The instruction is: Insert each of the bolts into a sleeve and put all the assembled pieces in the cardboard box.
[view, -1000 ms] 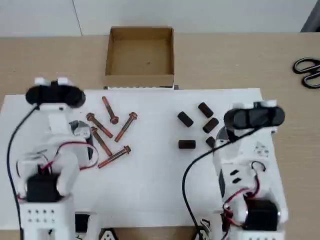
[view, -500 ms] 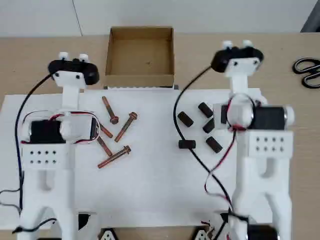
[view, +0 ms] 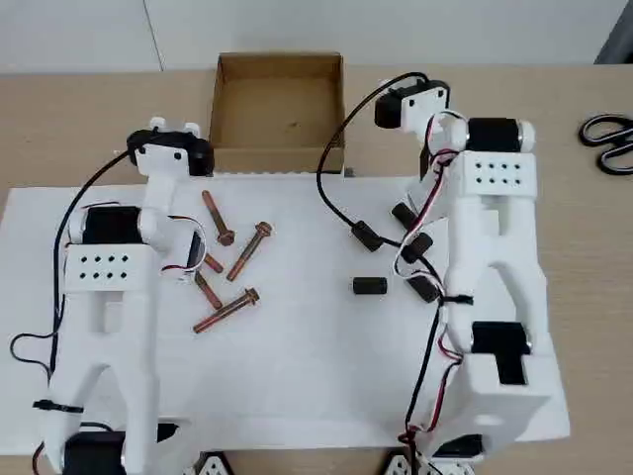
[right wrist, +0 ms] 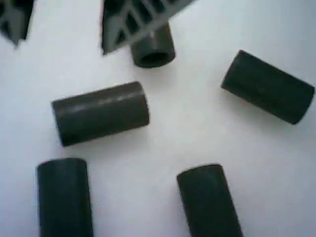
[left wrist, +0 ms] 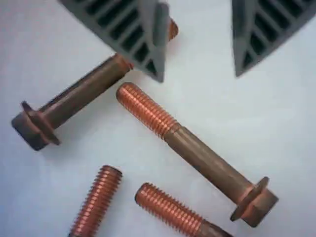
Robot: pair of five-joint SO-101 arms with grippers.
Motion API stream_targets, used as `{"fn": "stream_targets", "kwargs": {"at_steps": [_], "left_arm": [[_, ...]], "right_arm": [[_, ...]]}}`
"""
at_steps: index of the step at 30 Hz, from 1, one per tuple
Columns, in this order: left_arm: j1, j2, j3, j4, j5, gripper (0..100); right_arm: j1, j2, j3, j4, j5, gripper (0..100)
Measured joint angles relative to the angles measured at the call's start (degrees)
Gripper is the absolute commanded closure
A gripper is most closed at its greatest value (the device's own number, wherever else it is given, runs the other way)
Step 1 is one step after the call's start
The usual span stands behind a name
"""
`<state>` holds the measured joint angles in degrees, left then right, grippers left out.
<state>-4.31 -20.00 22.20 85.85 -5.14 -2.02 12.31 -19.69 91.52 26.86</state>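
High view: bolts (view: 226,309) scattered on sheet (view: 297,366) beneath left arm, sleeves (view: 371,286) loose beneath right arm, well apart from bolts; box (view: 277,158) beyond sheet on bench (view: 99,109). Left end effector (left wrist: 197,64) spread wide above bolts, gripping nothing. Right end effector (right wrist: 61,34) likewise wide above sleeves.

We have risen from our folded pose at the near edge and reached farther out. Our left end effector (left wrist: 197,64) now hangs over the bolts (left wrist: 197,158), our right end effector (right wrist: 61,42) over the sleeves (right wrist: 101,113).
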Motion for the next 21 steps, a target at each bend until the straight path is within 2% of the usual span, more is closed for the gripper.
{"fn": "stream_targets", "kwargs": {"at_steps": [5, 10, 16, 21], "left_arm": [[0.00, 0.26, 0.00, 0.00, 0.09, 87], [0.00, 0.26, 0.00, 0.00, -0.18, 87], [0.00, 0.26, 0.00, 0.00, -0.79, 87], [0.00, 0.26, 0.00, 0.00, -2.20, 87]], "right_arm": [[0.00, 4.40, -2.02, 0.00, 5.10, 88.2], [-1.58, 7.38, -2.02, 0.00, 7.91, 78.8], [-5.36, 8.26, -2.02, -0.35, 8.70, 78.6], [-5.63, 10.64, -2.11, -4.04, 9.14, 78.6]]}}
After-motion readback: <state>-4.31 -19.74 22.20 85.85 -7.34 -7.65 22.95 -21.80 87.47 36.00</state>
